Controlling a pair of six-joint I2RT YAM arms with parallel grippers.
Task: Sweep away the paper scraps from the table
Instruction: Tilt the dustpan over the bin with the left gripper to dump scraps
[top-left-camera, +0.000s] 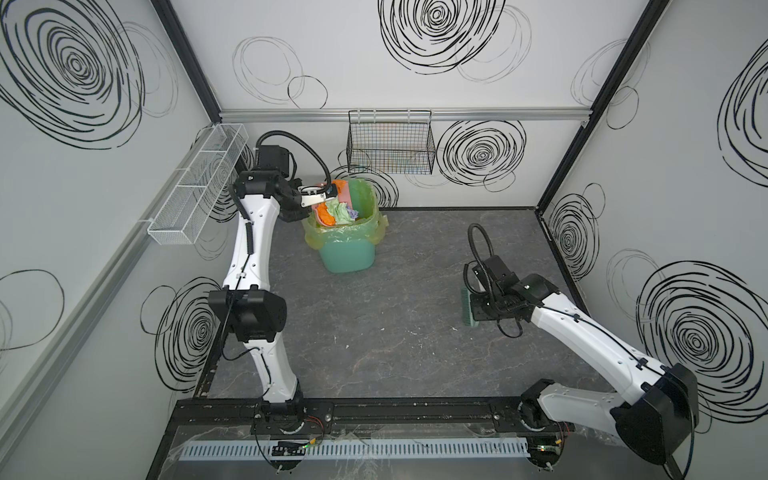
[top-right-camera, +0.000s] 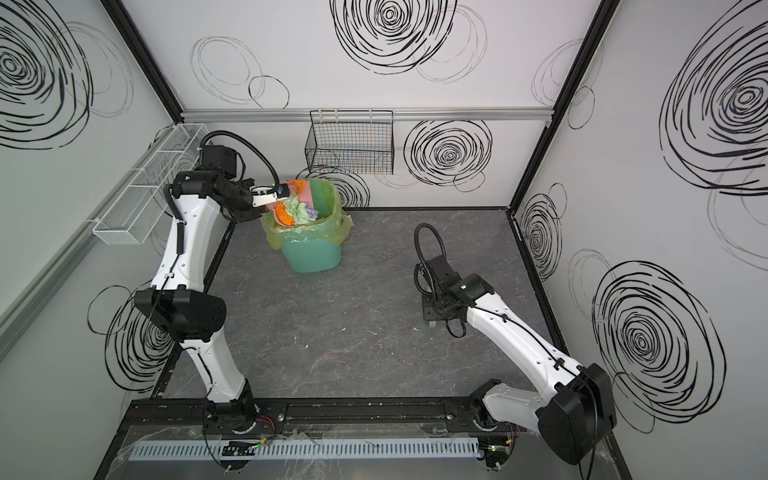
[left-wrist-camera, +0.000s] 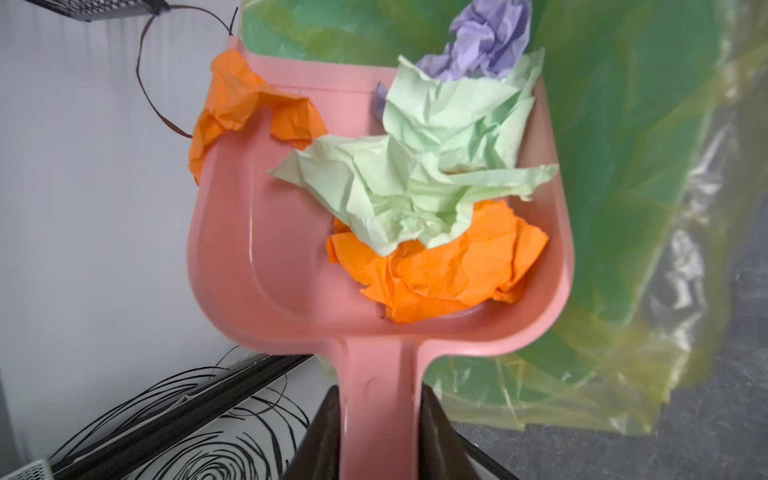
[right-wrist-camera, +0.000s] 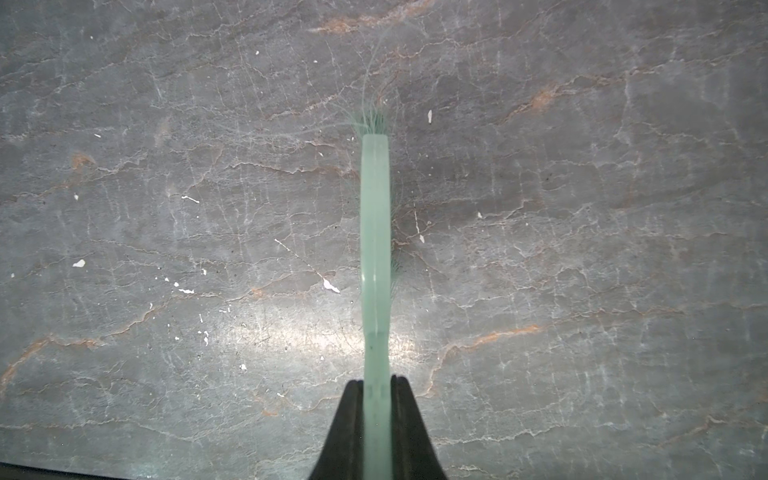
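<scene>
Paper scraps (left-wrist-camera: 415, 195) fill the dustpan (left-wrist-camera: 257, 257) above the bin (top-left-camera: 347, 259): left tool (left-wrist-camera: 378, 415), squeezing its handle, should tip slowly; right tool (right-wrist-camera: 376, 399) squeezes the brush (right-wrist-camera: 376, 208).

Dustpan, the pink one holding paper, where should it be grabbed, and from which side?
By its narrow handle, from the rear, opposite the open lip. The dustpan body looks too wide for the jaws and full of paper scraps; the left gripper holds it that way.

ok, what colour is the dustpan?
Pink. The dustpan shows best in the left wrist view.
</scene>
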